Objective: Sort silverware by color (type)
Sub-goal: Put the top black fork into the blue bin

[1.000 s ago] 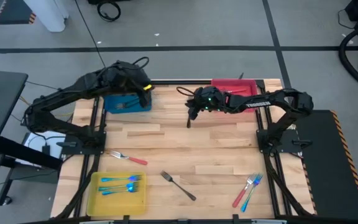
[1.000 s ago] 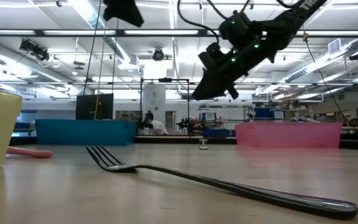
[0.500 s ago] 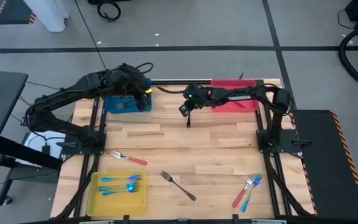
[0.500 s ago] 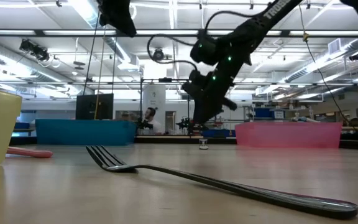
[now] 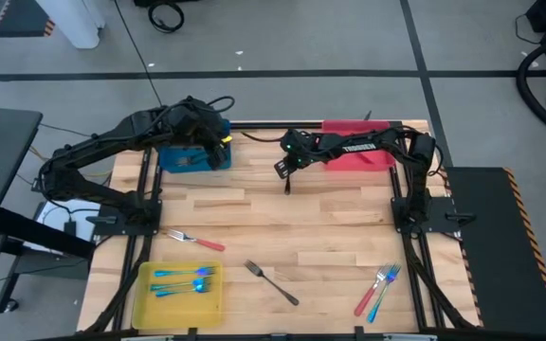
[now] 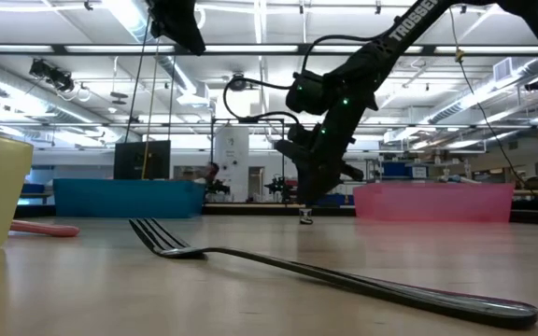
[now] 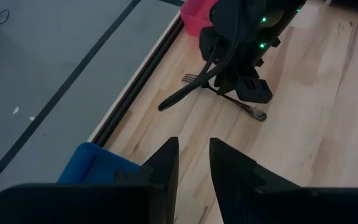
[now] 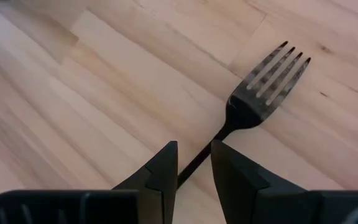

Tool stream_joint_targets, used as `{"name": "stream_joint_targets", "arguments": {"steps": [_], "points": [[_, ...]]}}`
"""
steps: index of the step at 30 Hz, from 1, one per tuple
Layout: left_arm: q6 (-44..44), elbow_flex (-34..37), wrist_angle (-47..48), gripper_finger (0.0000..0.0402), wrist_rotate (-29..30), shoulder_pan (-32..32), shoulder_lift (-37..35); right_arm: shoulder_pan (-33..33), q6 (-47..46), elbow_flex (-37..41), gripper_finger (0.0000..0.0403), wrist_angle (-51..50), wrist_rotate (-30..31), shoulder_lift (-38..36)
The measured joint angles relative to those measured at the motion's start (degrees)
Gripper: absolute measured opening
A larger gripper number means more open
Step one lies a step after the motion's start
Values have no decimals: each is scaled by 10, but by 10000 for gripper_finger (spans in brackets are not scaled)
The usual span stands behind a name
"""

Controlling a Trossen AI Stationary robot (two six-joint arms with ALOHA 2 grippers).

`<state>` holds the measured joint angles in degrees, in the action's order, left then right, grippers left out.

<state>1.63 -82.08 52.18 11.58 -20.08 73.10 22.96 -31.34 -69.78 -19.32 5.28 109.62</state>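
A dark grey fork (image 5: 287, 184) lies on the wood near the table's far edge, its tines (image 8: 272, 68) plain in the right wrist view. My right gripper (image 8: 194, 149) is just over it (image 5: 283, 170) (image 6: 308, 198), part open above its handle. My left gripper (image 7: 193, 146) is part open, empty, and hangs above the blue tray (image 5: 190, 157) at the far left. More silverware lies toward the near edge: blue-handled pieces (image 5: 184, 278) in the yellow tray, a red-handled fork (image 5: 195, 240), another dark fork (image 5: 273, 282), and a red and a blue one (image 5: 377, 290). My right gripper holds its two fingers open over the dark fork's handle (image 8: 199, 163), about midway along; the handle's free end (image 7: 257, 114) sticks out past them. The fingers come from above, pointing down, and are open over the handle. The fork still lies flat on the table.
The red tray (image 5: 358, 144) stands at the far edge, right of my right gripper, and the yellow tray (image 5: 150, 301) at the near left corner. Bare wood spans the table's middle. A black cable (image 7: 182, 95) hangs from the right arm near the fork.
My right gripper has come down to just over the dark fork near the far edge. The fork has not moved.
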Motion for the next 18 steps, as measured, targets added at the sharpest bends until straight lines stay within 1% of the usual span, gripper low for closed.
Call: {"name": "stream_joint_targets", "arguments": {"steps": [7, 18], "points": [[0, 0, 0, 89, 0, 0, 0, 0, -7, 0, 106, -4, 11, 0], [0, 0, -1, 89, 0, 0, 0, 0, -22, 15, 106, 5, 12, 0]]}}
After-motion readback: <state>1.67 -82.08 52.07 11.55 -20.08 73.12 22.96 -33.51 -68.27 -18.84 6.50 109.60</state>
